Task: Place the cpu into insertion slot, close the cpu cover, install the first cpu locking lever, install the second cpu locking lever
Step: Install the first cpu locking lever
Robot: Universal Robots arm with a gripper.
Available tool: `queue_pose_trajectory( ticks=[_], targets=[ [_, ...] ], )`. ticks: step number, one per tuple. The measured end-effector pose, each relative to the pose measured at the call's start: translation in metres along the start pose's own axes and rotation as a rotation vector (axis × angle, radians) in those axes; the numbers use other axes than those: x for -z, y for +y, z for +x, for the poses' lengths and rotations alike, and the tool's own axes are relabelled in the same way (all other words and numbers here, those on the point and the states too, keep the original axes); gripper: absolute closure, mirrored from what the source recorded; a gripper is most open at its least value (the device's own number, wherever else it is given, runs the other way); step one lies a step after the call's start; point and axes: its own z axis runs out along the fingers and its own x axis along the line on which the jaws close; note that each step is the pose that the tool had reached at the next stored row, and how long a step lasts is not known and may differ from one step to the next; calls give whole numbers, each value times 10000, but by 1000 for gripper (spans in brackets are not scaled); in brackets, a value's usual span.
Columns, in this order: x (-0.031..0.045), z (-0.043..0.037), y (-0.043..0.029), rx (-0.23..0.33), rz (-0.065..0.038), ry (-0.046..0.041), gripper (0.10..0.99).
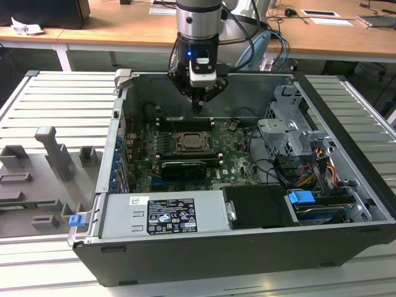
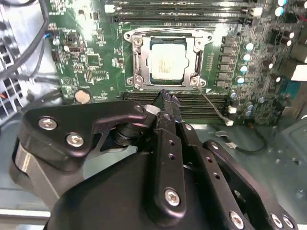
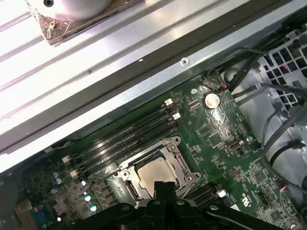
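1. Hovering my gripper (image 1: 197, 106) inside the open computer case (image 1: 346, 154), I have its two fingers (image 2: 168, 143) pressed together at the tips, with nothing between them.
2. The chip (image 2: 167, 62) lies flat in its socket (image 2: 136, 62), pale metal face up. It is just past my fingertips and lower than them, and I am not touching it.
3. In the first wrist view the chip (image 3: 152, 173) shows just beyond the joined tips of my fingers.
4. The cover (image 2: 163, 36), a silver frame, lies down around the chip, whose face shows through the cut-out middle.
5. I cannot tell whether the locking levers at the socket's edges are latched.
6. A row of long black memory slots (image 2: 211, 98) runs beneath my fingertips, between my tool and the socket.
7. The green board (image 2: 91, 62) spreads out below my tool, and a coin battery (image 2: 83, 96) sits on it, off to one side of my gripper and apart from the socket.
8. In the exterior view a grey power box (image 1: 164, 213) with a label fills the case's near side, well apart from my tool.
9. A metal drive cage (image 1: 291, 133) stands toward the exterior view's right of my gripper.
10. The case rests on a ribbed grey table (image 1: 55, 105).
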Motion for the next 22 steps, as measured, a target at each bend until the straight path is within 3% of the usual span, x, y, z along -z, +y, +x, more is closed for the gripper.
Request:
queue_pose_trajectory(
  ticks=[8,15,22],
  targets=[
    [-1,0,0,1956,-75,93,980],
    [-1,0,0,2861,-109,135,980],
    [-1,0,0,4660,-178,220,980]
  ],
)
